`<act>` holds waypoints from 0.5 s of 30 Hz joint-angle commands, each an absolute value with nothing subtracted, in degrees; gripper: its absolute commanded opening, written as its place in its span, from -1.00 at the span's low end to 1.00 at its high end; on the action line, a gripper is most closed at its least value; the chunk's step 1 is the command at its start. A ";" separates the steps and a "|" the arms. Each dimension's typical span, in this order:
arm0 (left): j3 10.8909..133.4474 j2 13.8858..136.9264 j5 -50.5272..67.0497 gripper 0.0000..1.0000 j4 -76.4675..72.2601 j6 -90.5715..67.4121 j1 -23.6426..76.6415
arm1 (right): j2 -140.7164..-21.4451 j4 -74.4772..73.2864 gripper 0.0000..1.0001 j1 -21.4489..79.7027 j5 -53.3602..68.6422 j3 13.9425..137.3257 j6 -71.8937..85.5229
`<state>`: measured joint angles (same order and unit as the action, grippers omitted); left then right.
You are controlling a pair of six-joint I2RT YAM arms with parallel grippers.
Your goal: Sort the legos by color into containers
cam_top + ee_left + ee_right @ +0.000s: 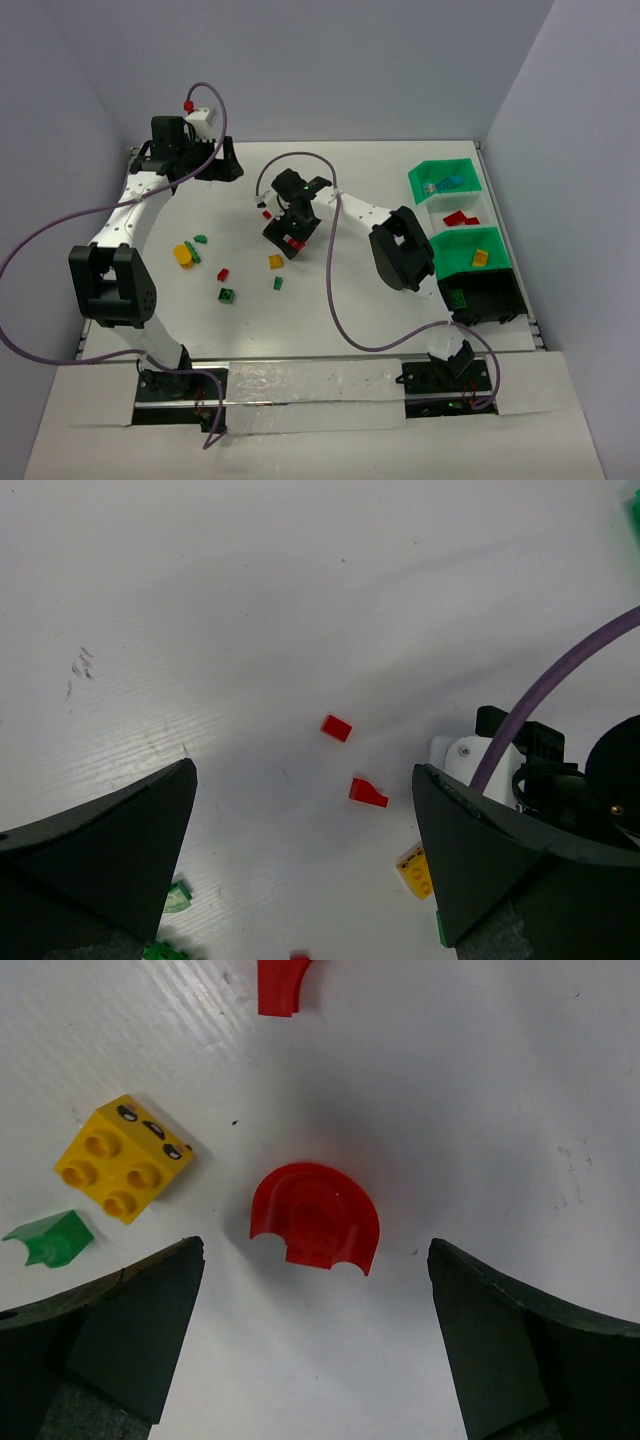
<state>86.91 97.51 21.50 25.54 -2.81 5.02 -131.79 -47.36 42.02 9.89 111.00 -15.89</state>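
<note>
Rightward, lining one edge of the table (350, 190) with four bins in a row. Holding a blue brick (447, 183) in the farthest bin (425, 185), green-walled; two red bricks (460, 217) in the second bin (438, 213), pale inside; a yellow brick (481, 257) in the third bin (450, 250), green; something small and green (458, 298) in the nearest bin (490, 290), dark inside. Showing more bricks loose on the table left of centre, in yellow, green and red.

Hovering the right gripper (315, 1250) low over a red arch brick (315, 1215), with fingers spread wide on either side and touching nothing. Lying flat on the table, with the rounded back pointing to the top of the wrist view, the open foot toward the bottom, and the long axis running from finger to finger. Sitting well apart to its left, a studded yellow square (123, 1158), studs up and corners turned diagonally, with a green scrap (50, 1240) just below it.

Hanging the left gripper (304, 770) at the far left of the table, likewise wide open and gripping nothing. Framing a small red block (336, 727) and a red wedge (368, 793) between its fingers, lying apart. Running the wedge's long axis across the view, tapering toward the right-hand finger.
</note>
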 commanded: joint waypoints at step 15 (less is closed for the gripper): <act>87.14 96.37 22.80 0.98 24.61 -3.57 4.66 | -133.34 -41.45 0.54 42.75 5.27 108.97 -13.41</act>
